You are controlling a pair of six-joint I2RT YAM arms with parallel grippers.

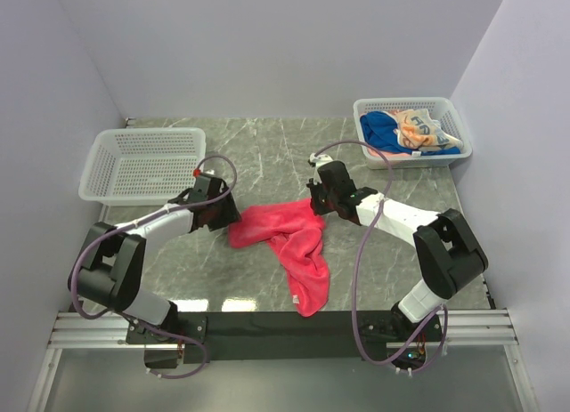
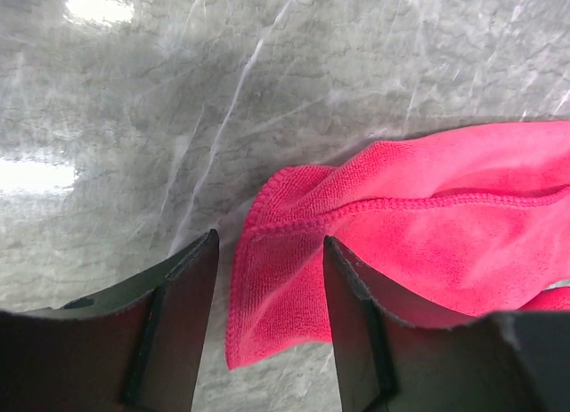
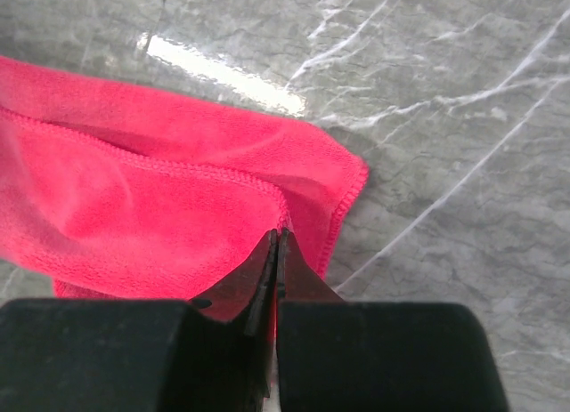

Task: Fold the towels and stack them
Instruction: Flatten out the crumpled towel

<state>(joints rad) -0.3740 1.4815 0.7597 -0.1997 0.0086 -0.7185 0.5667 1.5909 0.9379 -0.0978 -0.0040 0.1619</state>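
A pink-red towel (image 1: 289, 238) lies crumpled in the middle of the table, with a tail trailing toward the near edge. My left gripper (image 1: 228, 216) is at its left end, jaws apart. In the left wrist view a corner of the towel (image 2: 276, 296) lies flat on the table between the two fingers (image 2: 183, 327), and neither finger presses it. My right gripper (image 1: 318, 204) is at the towel's far right corner. There its fingertips (image 3: 277, 243) are pinched together on the stitched hem of the towel (image 3: 134, 198). A deep blue towel (image 1: 381, 127) and a printed orange towel (image 1: 419, 127) sit in the right basket.
An empty white mesh basket (image 1: 142, 165) stands at the back left. Another white mesh basket (image 1: 456, 154) holding the other towels is at the back right. Grey marble tabletop (image 1: 267, 145) shows between them. Walls close in on both sides.
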